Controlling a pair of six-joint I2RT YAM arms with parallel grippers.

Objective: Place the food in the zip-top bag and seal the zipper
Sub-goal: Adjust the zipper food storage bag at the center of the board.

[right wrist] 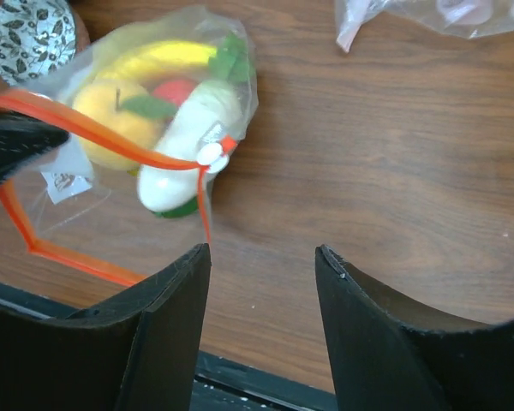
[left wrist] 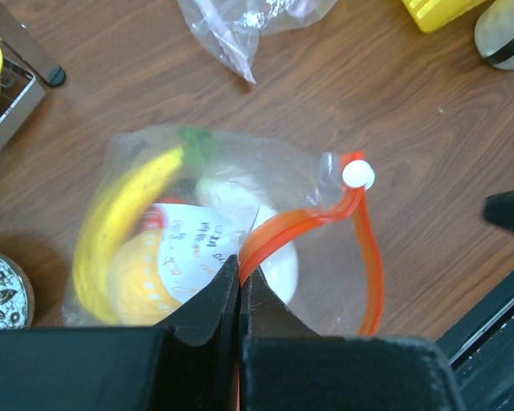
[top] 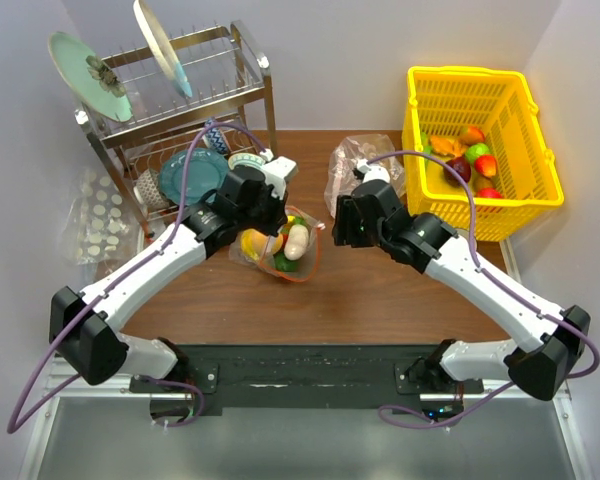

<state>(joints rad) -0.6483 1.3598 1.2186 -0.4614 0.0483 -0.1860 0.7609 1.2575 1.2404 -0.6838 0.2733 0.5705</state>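
Bench [top: 380,290] carries zip-top bag [top: 285,250], food [left wrist: 111,231] inside. Left claw [left wrist: 240,276] clamps zipper [left wrist: 300,224] at bag's mouth. Right claw [right wrist: 264,257] gapes empty just beside bag. We see zipper running from that pinch toward right claw, white end piece [left wrist: 358,175] at the right claw's end, mouth not yet sealed. We judge right arm nearer.

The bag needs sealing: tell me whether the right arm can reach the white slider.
Probably yes: the right arm, jaws open, sits just short of the white slider, only bare table between; the left arm, jaws shut, pins the zipper.
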